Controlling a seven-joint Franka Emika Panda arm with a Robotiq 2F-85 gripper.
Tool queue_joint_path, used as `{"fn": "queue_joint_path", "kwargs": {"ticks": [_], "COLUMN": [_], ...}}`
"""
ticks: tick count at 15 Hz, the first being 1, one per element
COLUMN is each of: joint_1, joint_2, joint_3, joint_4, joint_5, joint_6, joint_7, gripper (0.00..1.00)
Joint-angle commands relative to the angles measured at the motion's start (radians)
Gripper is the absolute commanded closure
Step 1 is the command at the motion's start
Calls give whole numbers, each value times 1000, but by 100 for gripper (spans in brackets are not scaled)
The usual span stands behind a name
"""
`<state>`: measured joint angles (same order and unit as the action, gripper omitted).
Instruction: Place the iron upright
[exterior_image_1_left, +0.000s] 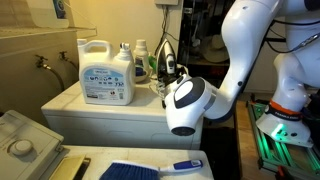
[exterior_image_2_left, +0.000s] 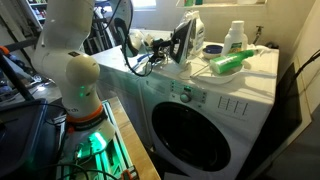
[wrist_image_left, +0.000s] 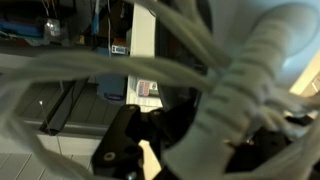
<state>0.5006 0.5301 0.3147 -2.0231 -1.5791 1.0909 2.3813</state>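
The iron (exterior_image_1_left: 165, 58) is dark with a pale soleplate and stands upright on its heel on the white washer top (exterior_image_1_left: 75, 108). It also shows upright in an exterior view (exterior_image_2_left: 184, 42). My gripper (exterior_image_1_left: 166, 86) is right beside the iron's handle side, and shows among dark cables in an exterior view (exterior_image_2_left: 148, 46). In the wrist view a blurred white cord (wrist_image_left: 215, 75) crosses in front of the lens. One black finger (wrist_image_left: 125, 150) shows at the lower left and the other is hidden, so I cannot tell whether the jaws hold anything.
A large white detergent jug (exterior_image_1_left: 105, 72) and smaller bottles (exterior_image_1_left: 140, 58) stand behind the iron. A white bottle (exterior_image_2_left: 235, 38) and a green item (exterior_image_2_left: 230, 62) lie on the washer (exterior_image_2_left: 200, 120). A blue brush (exterior_image_1_left: 140, 168) lies in front.
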Motion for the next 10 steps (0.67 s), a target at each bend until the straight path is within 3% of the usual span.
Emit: {"fn": "queue_joint_path", "kwargs": {"ticks": [1, 6, 10], "joint_1": [1, -10, -33], "joint_2": [48, 49, 58], "joint_3": [7, 8, 40], "joint_4": [-11, -36, -5], "joint_5": [-58, -76, -3], "joint_6": [-22, -9, 52], "joint_7": [24, 0, 58], "gripper": [99, 99, 99]}}
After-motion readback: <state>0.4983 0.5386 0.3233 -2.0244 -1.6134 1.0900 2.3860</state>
